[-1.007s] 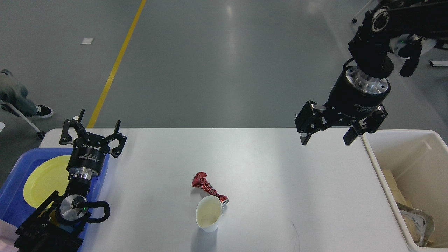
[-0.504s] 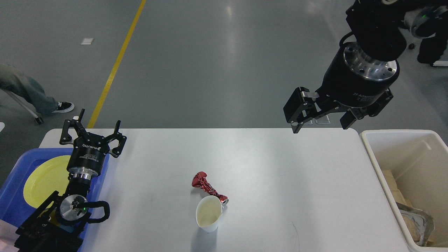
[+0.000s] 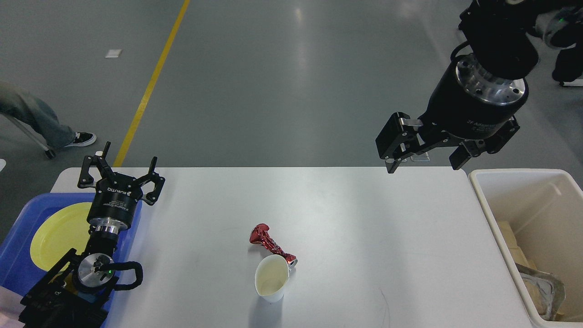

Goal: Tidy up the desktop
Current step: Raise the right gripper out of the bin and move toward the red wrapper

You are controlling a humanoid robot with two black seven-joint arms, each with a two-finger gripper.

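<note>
Desktop (image 3: 364,237): white, rounded corners, fills the lower half of the view, between a blue tray (image 3: 18,269) at its left end and a cream bin (image 3: 528,218) at its right end.

On the desktop, 2 loose items near the front centre: a crumpled red foil wrapper (image 3: 272,243) and a white paper cup (image 3: 271,283), upright and tilted, its rim touching the wrapper's lower end. Both unmoved since 1.0 s ago.

In the tray: 1 yellow plate (image 3: 57,234).

In the bin: brownish scraps and a crumpled foil piece (image 3: 542,289) near the front corner.

Left gripper (image 3: 119,175): over the tray's inner edge, fingers spread wide, nothing between them; position unchanged.

Right gripper (image 3: 423,161): above the desktop's far edge, beside the bin, jaws wide apart and empty. Compared with 1.0 s ago it sits higher; compared with 0.5 s ago, slightly to the right.

Floor beyond: grey, 1 yellow line (image 3: 150,86); a person's leg (image 3: 41,123) at far left has shifted.
</note>
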